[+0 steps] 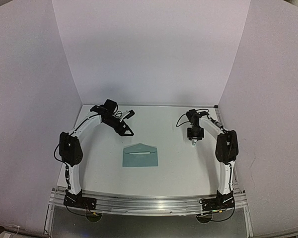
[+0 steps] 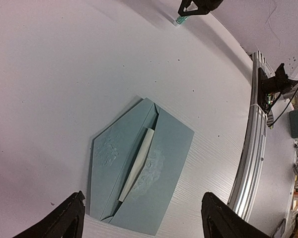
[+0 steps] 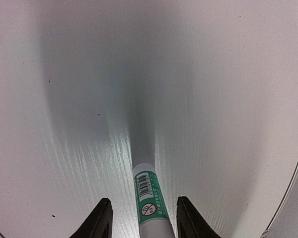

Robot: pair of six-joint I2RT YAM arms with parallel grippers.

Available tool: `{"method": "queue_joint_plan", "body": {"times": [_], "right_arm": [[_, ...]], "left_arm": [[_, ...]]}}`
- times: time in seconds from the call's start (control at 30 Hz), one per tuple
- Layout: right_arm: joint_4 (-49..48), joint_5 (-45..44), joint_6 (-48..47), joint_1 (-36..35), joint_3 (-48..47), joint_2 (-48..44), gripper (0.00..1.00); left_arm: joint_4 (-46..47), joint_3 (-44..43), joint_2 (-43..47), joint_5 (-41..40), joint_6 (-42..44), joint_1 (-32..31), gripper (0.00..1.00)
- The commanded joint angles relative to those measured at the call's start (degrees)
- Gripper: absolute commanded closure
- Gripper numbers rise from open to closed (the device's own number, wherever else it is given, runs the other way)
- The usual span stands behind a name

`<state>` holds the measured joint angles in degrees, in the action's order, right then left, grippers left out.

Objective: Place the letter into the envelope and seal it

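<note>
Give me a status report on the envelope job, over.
Left gripper open, clear of the teal paper envelope. Right gripper straddling white tube with green label, grip unclear. Envelope flap open, pale strip at its mouth. Nothing blocking it.

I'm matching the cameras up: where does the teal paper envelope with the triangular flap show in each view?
Top external: teal paper envelope, middle of the picture.
Left wrist: lower centre.
Right wrist: not in view.
Shared landmark: white, green-labelled tube: bottom centre of right wrist, top edge of left wrist, right of centre in top external.
</note>
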<state>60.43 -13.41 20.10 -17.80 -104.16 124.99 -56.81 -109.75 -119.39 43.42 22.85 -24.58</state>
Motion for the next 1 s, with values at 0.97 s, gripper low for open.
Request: {"method": "queue_joint_plan", "body": {"times": [0.97], "right_arm": [[-12.4,38.2,7.6,-12.0,-8.1,-15.9,1.00]], "left_arm": [[9.7,18.7,30.7,-12.6,23.6,-3.2,0.16]]}}
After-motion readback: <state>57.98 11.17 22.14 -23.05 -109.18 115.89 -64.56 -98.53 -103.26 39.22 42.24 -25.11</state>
